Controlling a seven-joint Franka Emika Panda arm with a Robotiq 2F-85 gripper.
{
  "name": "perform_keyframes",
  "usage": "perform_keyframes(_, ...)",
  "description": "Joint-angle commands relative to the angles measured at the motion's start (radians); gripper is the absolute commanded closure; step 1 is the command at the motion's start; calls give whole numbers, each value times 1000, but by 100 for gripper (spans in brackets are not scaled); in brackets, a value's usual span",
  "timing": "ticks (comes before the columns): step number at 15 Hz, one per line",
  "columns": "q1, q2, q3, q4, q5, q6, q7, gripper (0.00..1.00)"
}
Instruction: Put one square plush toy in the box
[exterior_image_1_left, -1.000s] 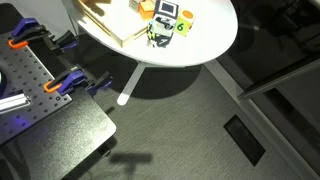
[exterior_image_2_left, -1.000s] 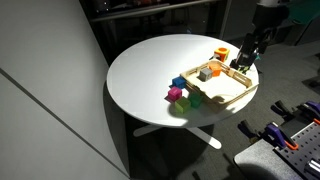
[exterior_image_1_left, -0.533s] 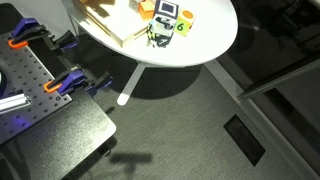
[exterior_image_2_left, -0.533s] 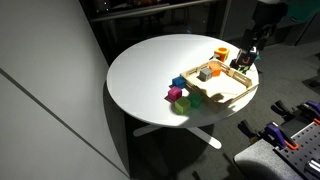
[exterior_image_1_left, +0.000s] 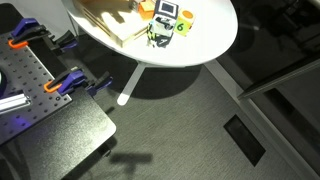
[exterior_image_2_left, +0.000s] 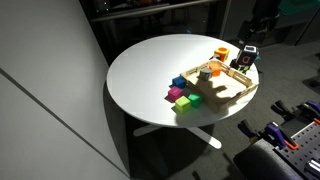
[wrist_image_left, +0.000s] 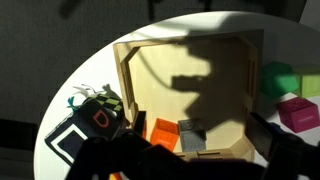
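Square plush toy (exterior_image_1_left: 166, 11) beside one box (exterior_image_2_left: 231, 97)

Tan box (wrist_image_left: 190, 60), white table (exterior_image_2_left: 150, 70), white square plush toy (exterior_image_1_left: 166, 11) with black patch, bluish edging

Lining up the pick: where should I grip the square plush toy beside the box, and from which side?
Probably from above, pinching two opposite side faces of the square plush toy: it lies flat outside the box, turned diagonally in the wrist view.
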Motion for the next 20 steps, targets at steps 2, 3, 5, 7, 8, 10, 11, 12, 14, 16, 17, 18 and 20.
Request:
perform_keyframes(2,-51,70,-41,64,-18,-59,58,0)
perform_keyframes(3,-62,78,-54,69,-16,-69,59,0)
perform_keyframes(5,-82,92,-79,77,-14,-91,59,0)
perform_keyframes(7,-103,104,-104,83,-18,-91,61,0)
perform_keyframes(8,-112,109,-114,84,-20,-83,62,0)
perform_keyframes(10,-130,120,-133,85,-27,-60,71,0)
perform_keyframes(11,-139,126,-141,85,-35,-42,82,0)
perform_keyframes(12,-146,132,-148,86,-38,-26,88,0)
perform_keyframes(14,-159,150,-163,89,-42,13,95,0)
perform_keyframes(16,-168,170,-175,95,-45,52,102,0)
perform_keyframes(17,-171,182,-181,102,-44,65,100,0)
perform_keyframes(18,-174,193,-185,108,-54,79,108,0)
perform_keyframes(20,-180,219,-194,127,-79,96,122,0)
